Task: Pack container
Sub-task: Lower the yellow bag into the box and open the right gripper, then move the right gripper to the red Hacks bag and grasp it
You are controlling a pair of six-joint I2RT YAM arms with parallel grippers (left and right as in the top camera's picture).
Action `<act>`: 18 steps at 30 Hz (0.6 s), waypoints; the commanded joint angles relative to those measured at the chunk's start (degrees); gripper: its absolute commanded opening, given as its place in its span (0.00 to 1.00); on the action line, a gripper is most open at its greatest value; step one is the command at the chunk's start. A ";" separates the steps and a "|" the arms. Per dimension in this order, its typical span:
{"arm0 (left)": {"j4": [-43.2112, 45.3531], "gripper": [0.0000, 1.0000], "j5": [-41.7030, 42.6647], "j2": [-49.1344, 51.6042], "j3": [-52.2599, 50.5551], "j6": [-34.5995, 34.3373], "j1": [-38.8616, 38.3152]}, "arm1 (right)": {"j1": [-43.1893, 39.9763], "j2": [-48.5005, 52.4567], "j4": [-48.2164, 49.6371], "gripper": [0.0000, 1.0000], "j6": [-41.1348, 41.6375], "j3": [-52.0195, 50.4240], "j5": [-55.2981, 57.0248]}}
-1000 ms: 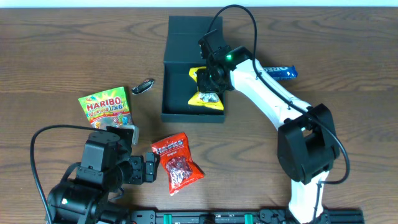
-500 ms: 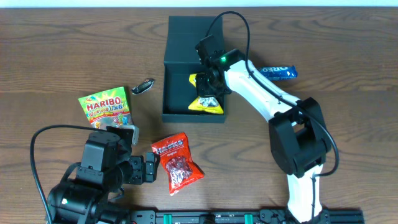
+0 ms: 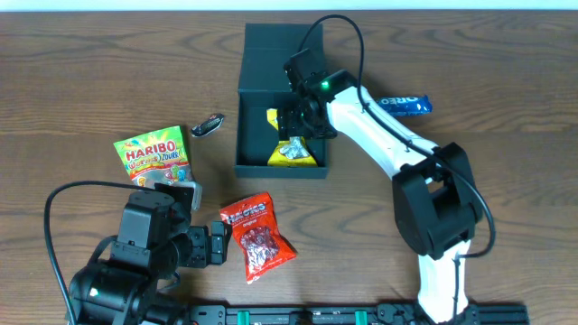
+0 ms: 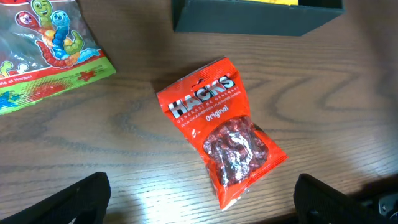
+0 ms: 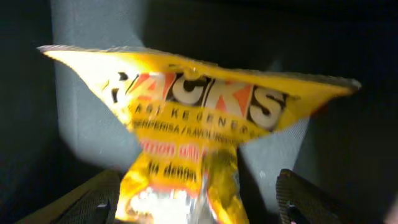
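The container (image 3: 242,135) is a dark square box with its flap lid lying open at the back. A yellow Hacks packet (image 3: 293,153) lies inside it, against the front wall. My right gripper (image 3: 298,122) hovers over the box, open; in the right wrist view its fingers (image 5: 311,199) stand wide on either side of the yellow packet (image 5: 199,112) without touching it. My left gripper (image 4: 202,208) is open high over the table, with a red Hacks packet (image 4: 217,130) lying just ahead of it.
A Haribo bag (image 3: 153,155) lies left of the box, with a small dark wrapped item (image 3: 208,125) beside it. A blue Oreo pack (image 3: 406,105) lies right of the box, behind the right arm. The red Hacks packet (image 3: 257,235) is in front of the box.
My right gripper has opened and let go of the yellow packet, which has settled lower and further left in the box. The left arm has not moved.
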 commanded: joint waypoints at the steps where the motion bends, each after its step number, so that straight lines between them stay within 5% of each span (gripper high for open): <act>1: -0.20 0.95 -0.46 0.04 0.87 1.07 -0.24 | 0.48 -8.15 -1.22 0.91 -1.27 1.81 0.02; 3: -0.20 0.95 -0.44 0.04 0.87 1.07 -0.24 | 0.52 -11.85 -2.71 0.99 -1.75 1.81 -0.17; 11: -0.20 0.95 -0.46 0.04 0.87 1.07 -0.24 | 6.82 -22.95 -14.58 0.99 -11.21 1.81 -5.38; 18: -0.20 0.95 -0.76 0.04 0.87 1.07 -0.24 | 19.23 -24.02 -21.57 0.99 -8.15 -2.19 7.30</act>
